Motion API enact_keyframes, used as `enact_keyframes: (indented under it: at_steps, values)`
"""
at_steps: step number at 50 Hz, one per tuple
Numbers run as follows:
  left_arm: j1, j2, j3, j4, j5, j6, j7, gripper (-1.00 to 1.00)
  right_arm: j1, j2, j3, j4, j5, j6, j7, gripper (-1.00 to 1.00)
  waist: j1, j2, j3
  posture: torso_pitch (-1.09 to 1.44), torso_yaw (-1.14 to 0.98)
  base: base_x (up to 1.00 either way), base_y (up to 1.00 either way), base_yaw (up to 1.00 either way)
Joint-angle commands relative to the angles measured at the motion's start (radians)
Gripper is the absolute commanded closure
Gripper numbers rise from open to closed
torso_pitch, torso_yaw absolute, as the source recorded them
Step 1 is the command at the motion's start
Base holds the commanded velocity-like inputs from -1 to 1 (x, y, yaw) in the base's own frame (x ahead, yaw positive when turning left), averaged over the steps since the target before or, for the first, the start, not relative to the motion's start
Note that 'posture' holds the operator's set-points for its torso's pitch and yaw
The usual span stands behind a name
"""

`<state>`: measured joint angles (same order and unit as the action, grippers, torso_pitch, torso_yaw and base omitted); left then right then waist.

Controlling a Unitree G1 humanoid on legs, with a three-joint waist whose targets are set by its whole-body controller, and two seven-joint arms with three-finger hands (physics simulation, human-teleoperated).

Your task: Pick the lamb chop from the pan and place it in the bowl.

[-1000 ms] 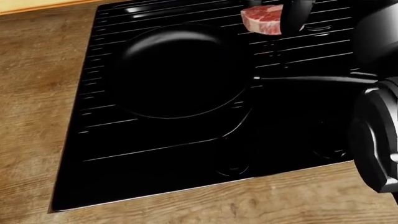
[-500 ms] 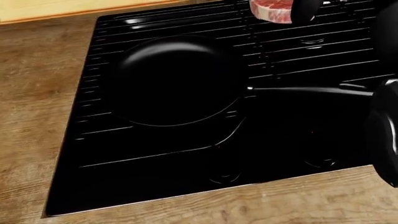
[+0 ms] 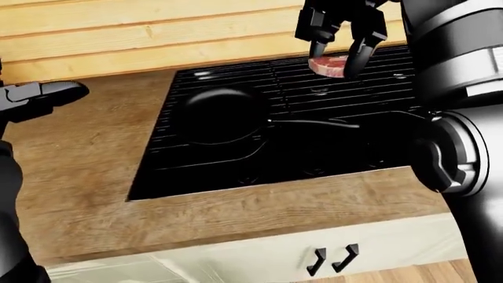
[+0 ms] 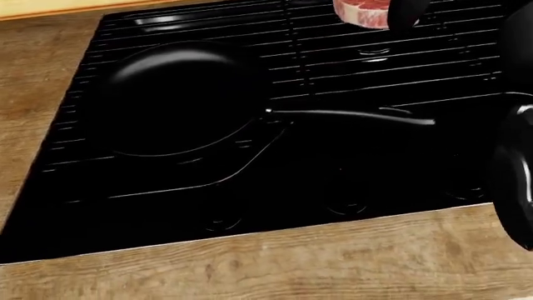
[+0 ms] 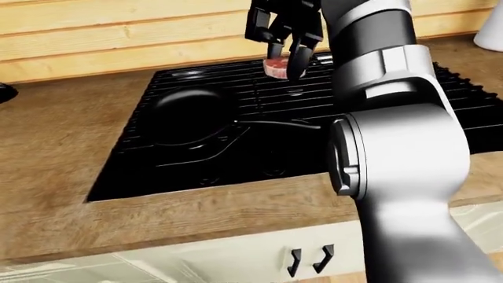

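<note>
Between the right hand's (image 3: pixel 339 41) fingertips (image 3: pixel 355 59), the lamb chop (image 3: pixel 327 65) is hanging pinched above the stove grate (image 3: pixel 338 97), clear of the empty pan (image 3: pixel 220 115). The bowl is partly showing at the top right edge. Since the pinch looks shallow, a quick swing could be shaking the chop loose. Far left, the left hand (image 3: pixel 35 97) is idling, its fingers unreadable.
</note>
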<state>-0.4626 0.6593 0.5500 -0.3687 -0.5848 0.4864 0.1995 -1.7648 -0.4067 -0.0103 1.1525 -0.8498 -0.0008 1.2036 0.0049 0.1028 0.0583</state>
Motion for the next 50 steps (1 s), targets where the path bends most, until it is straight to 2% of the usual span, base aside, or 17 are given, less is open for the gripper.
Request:
enact_keyframes:
  at_steps: [1, 4, 8, 10, 11, 12, 14, 22, 24, 25, 30, 34, 36, 37, 39, 48, 50]
  values:
    - [-0.021, 0.018, 0.007, -0.023, 0.002, -0.020, -0.005, -1.00, -0.049, -0.020, -0.010, -0.038, 0.006, -0.004, -0.016, 1.00, -0.016, 0.019, -0.031, 0.00, 0.00, -0.05, -0.28, 0.00]
    - [-0.018, 0.020, 0.015, -0.024, -0.002, -0.017, -0.006, -1.00, -0.048, -0.017, -0.009, -0.041, 0.006, -0.001, -0.014, 1.00, -0.019, 0.005, -0.047, 0.00, 0.00, -0.05, -0.28, 0.00]
    - [-0.018, 0.019, 0.013, -0.024, -0.001, -0.018, -0.005, -1.00, -0.049, -0.017, -0.009, -0.042, 0.006, 0.001, -0.011, 1.00, -0.020, -0.036, -0.035, 0.00, 0.00, -0.05, -0.28, 0.00]
    - [-0.018, 0.018, 0.013, -0.024, -0.001, -0.018, -0.006, -1.00, -0.046, -0.018, -0.009, -0.042, 0.005, -0.001, -0.012, 1.00, -0.016, -0.083, -0.042, 0.00, 0.00, -0.04, -0.28, 0.00]
    - [-0.019, 0.019, 0.013, -0.022, 0.000, -0.018, -0.006, -1.00, -0.045, -0.019, -0.009, -0.043, 0.005, 0.000, -0.010, 1.00, -0.017, -0.127, -0.051, 0.00, 0.00, -0.05, -0.28, 0.00]
    - [-0.019, 0.019, 0.013, -0.022, -0.001, -0.018, -0.006, -1.00, -0.046, -0.019, -0.009, -0.043, 0.005, 0.000, -0.010, 1.00, -0.020, -0.097, -0.041, 0.00, 0.00, -0.04, -0.27, 0.00]
    - [-0.021, 0.018, 0.010, -0.024, 0.000, -0.017, -0.005, -1.00, -0.050, -0.021, -0.010, -0.043, 0.006, 0.001, -0.007, 1.00, -0.018, -0.097, -0.038, 0.00, 0.00, -0.05, -0.28, 0.00]
    - [-0.024, 0.022, 0.013, -0.027, -0.006, -0.011, -0.003, -1.00, -0.051, -0.023, -0.009, -0.034, 0.002, -0.008, -0.015, 1.00, -0.010, -0.009, -0.019, 0.00, 0.00, -0.05, -0.27, 0.00]
    - [-0.024, 0.022, 0.013, -0.028, -0.006, -0.010, -0.002, -1.00, -0.052, -0.023, -0.009, -0.033, 0.002, -0.009, -0.015, 1.00, -0.015, 0.038, -0.030, 0.00, 0.00, -0.05, -0.28, 0.00]
    - [-0.026, 0.023, 0.012, -0.027, -0.006, -0.009, -0.002, -1.00, -0.052, -0.024, -0.009, -0.032, 0.002, -0.010, -0.015, 1.00, -0.015, 0.024, -0.028, 0.00, 0.00, -0.05, -0.27, 0.00]
    - [-0.023, 0.020, 0.010, -0.025, -0.003, -0.014, -0.003, -1.00, -0.052, -0.023, -0.010, -0.030, 0.003, -0.012, -0.018, 1.00, -0.021, 0.006, -0.040, 0.00, 0.00, -0.05, -0.27, 0.00]
    - [-0.021, 0.021, 0.013, -0.028, -0.005, -0.012, -0.003, -1.00, -0.053, -0.024, -0.010, -0.029, 0.003, -0.016, -0.021, 1.00, -0.021, -0.035, -0.031, 0.00, 0.00, -0.05, -0.28, 0.00]
    - [-0.020, 0.019, 0.013, -0.029, -0.005, -0.013, -0.003, -1.00, -0.054, -0.025, -0.011, -0.029, 0.003, -0.014, -0.021, 1.00, -0.018, -0.080, -0.039, 0.00, 0.00, -0.05, -0.27, 0.00]
    - [-0.020, 0.020, 0.013, -0.029, -0.005, -0.013, -0.003, -1.00, -0.054, -0.025, -0.011, -0.028, 0.003, -0.015, -0.022, 1.00, -0.018, -0.125, -0.051, 0.00, 0.00, -0.05, -0.28, 0.00]
    - [-0.020, 0.020, 0.013, -0.027, -0.005, -0.013, -0.004, -1.00, -0.053, -0.024, -0.011, -0.028, 0.004, -0.014, -0.023, 1.00, -0.018, -0.105, -0.037, 0.00, 0.00, -0.04, -0.29, 0.00]
    - [-0.019, 0.023, 0.017, -0.031, -0.007, -0.010, -0.003, -1.00, -0.051, -0.025, -0.012, -0.029, 0.006, -0.014, -0.024, 1.00, -0.007, -0.019, -0.021, 0.00, 0.00, -0.05, -0.30, 0.00]
    - [-0.019, 0.021, 0.014, -0.031, -0.006, -0.011, -0.002, -1.00, -0.051, -0.025, -0.012, -0.029, 0.007, -0.013, -0.023, 1.00, -0.011, 0.012, -0.022, 0.00, 0.00, -0.05, -0.30, 0.00]
